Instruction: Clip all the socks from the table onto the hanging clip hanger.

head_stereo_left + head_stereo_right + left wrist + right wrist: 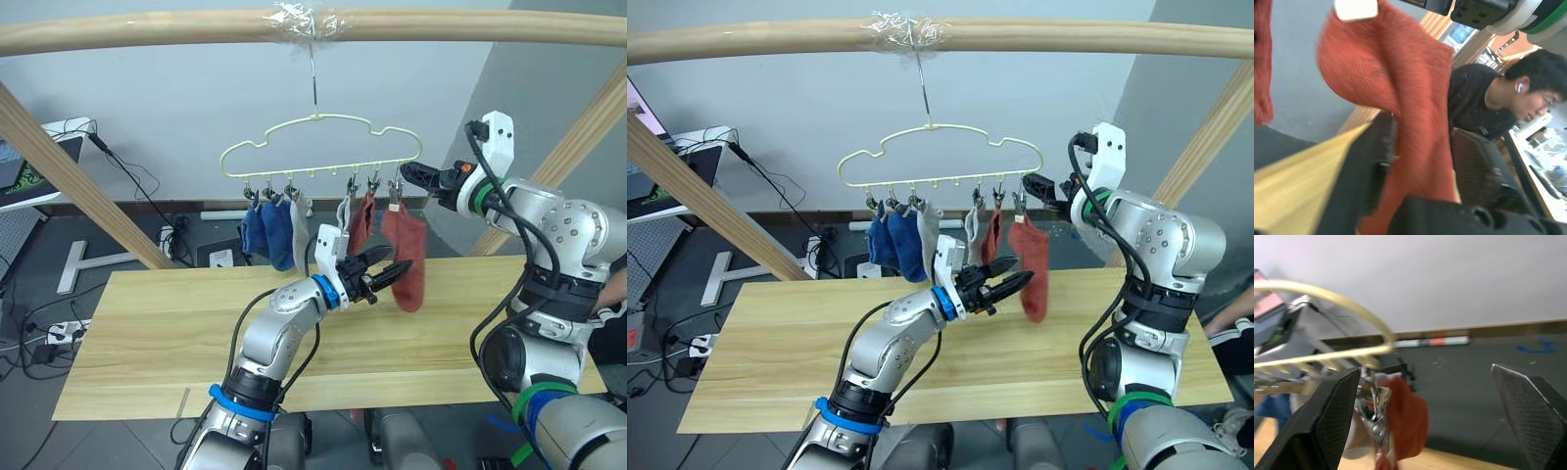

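**Last rust-red sock goes up on the clip hanger**

Black fingers of the left gripper [384, 273] stand apart around the lower part of a rust-red sock [409, 257], one on each side, not visibly squeezing it. That sock hangs from the end clip [396, 190] of the clip hanger [321, 147]. Just beside that clip, the right gripper [412, 176] is spread wide and holds nothing. Along the hanger's row hang the other socks: a second rust-red sock [361, 222], two light grey socks [301, 208] and two blue socks [267, 233]. No sock shows on the table [157, 333], so the task looks all but done; what seems left is to let go and draw both arms clear. A person [1508, 100] sits nearby.
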